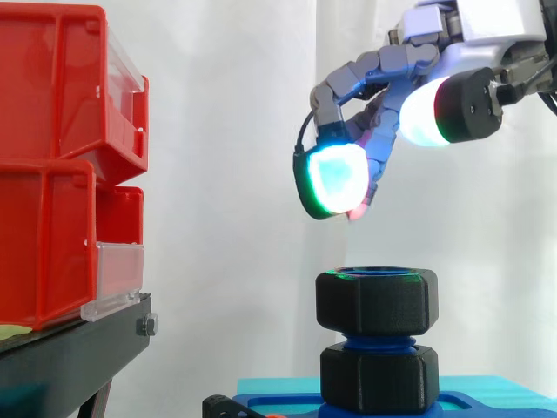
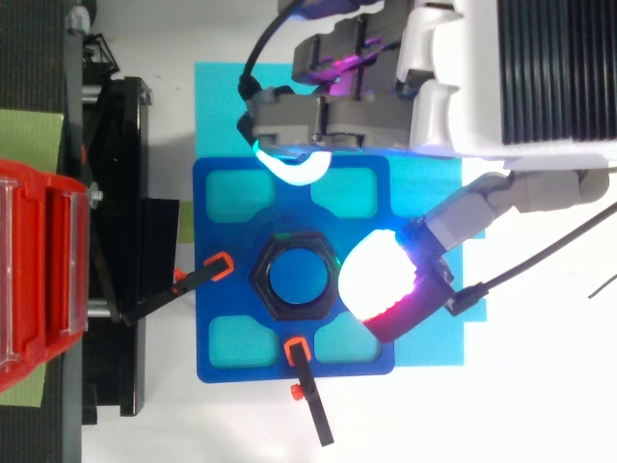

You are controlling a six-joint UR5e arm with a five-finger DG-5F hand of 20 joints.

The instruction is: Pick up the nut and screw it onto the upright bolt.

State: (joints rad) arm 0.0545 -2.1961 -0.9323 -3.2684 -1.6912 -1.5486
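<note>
White curtain [image 1: 244, 131] behind; red plastic bins [image 1: 52, 174] on a black metal stand [image 1: 70, 357], left. My hand [image 1: 374, 70] hangs above, fingers loosely bent, thumb apart, gripping nothing. On the blue fixture plate [image 2: 222, 357], the black hexagonal plastic nut [image 1: 376, 302] sits on the upright blue threaded bolt [image 1: 376, 340].

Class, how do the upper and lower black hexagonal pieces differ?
The upper hex piece sits raised on the blue thread; the lower hex piece rests on the blue base. The upper catches a green glow; the lower doesn't. Both are black, hexagonal, similarly wide.
</note>
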